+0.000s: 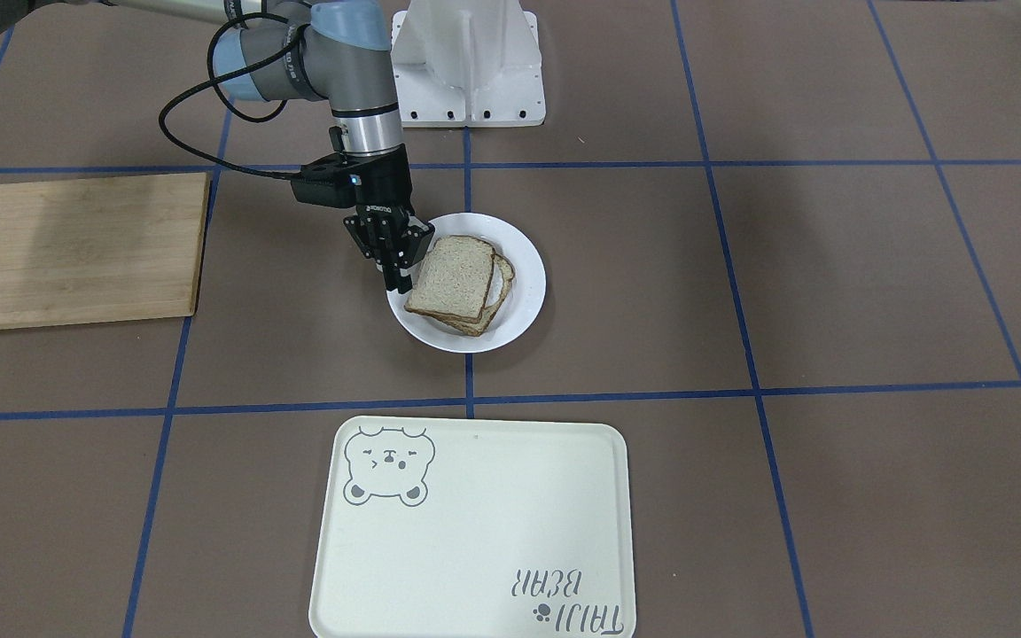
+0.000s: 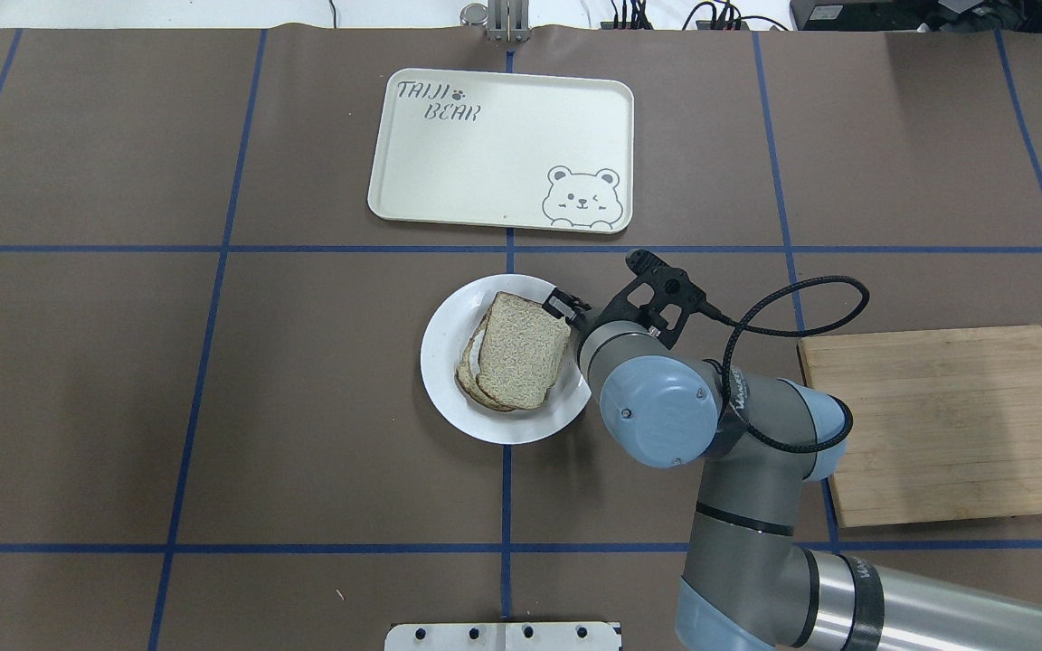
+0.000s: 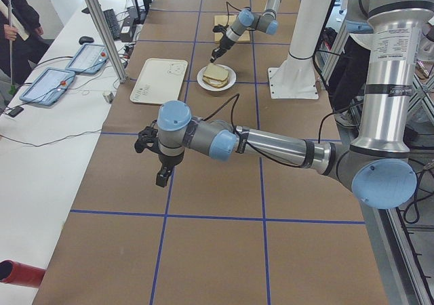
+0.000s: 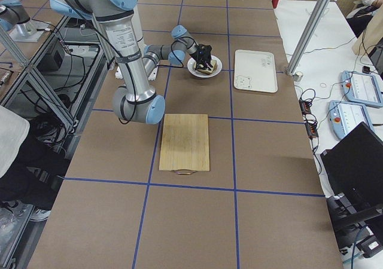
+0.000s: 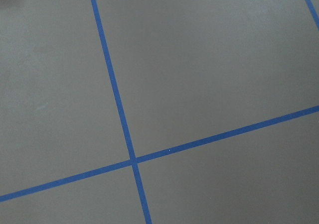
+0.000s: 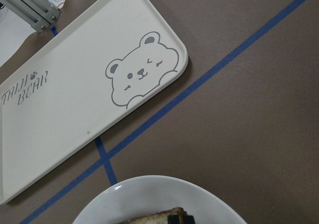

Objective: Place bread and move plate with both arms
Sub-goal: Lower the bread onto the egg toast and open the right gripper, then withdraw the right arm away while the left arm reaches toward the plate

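One lower slice (image 1: 502, 279) lies on the plate (image 1: 528, 297) between the desk's long edges; your right gripper (image 1: 399, 283) has let go of the bread (image 1: 453, 276), which rests on top.

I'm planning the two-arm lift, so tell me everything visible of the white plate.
The plate is round, glossy white and ceramic-looking, with a wide rim. It lies flat on the brown table, over a blue tape line, apart from the bear-print tray. Two bread slices lie stacked on it, covering most of its well. The right gripper hangs at its rim beside the bread; whether it touches the plate I cannot tell.
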You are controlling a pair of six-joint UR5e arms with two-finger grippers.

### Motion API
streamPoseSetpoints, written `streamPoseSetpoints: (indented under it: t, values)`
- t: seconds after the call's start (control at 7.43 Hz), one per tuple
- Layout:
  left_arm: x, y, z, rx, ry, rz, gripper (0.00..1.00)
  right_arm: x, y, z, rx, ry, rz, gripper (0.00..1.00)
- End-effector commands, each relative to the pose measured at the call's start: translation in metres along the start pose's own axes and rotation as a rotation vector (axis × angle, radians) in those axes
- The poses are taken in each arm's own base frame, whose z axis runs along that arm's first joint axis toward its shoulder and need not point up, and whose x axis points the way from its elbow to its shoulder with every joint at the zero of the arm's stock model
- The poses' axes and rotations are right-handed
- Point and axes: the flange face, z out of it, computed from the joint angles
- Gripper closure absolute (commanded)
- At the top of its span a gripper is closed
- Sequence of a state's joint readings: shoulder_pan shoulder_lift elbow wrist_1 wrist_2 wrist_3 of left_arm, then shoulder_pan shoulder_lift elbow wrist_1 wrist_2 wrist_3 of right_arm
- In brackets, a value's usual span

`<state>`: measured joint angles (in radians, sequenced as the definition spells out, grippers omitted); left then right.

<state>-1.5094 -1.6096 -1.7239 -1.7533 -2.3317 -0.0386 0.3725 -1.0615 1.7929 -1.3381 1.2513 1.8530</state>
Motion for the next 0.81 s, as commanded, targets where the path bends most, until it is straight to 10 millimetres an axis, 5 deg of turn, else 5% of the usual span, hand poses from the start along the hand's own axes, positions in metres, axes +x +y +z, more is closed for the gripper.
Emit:
streamPoseSetpoints:
  t: [0.0, 0.27, 0.4, 0.67]
  values:
    - [0.004, -0.002, -0.004, 0.016, 0.001, 0.01, 0.01, -0.009, -0.083, -0.03, -0.083, 0.088, -0.198, 0.0]
    - [0.016, -0.014, -0.014, 0.084, 0.008, 0.028, 0.01, 0.012, -0.206, -0.038, -0.166, 0.162, -0.406, 0.0]
    - [0.042, -0.035, -0.019, 0.144, 0.05, -0.003, 0.01, 0.049, -0.265, -0.038, -0.225, 0.202, -0.511, 0.0]
    - [0.118, -0.042, 0.016, 0.162, 0.206, -0.072, 0.01, 0.147, -0.384, -0.052, -0.334, 0.226, -0.691, 0.0]
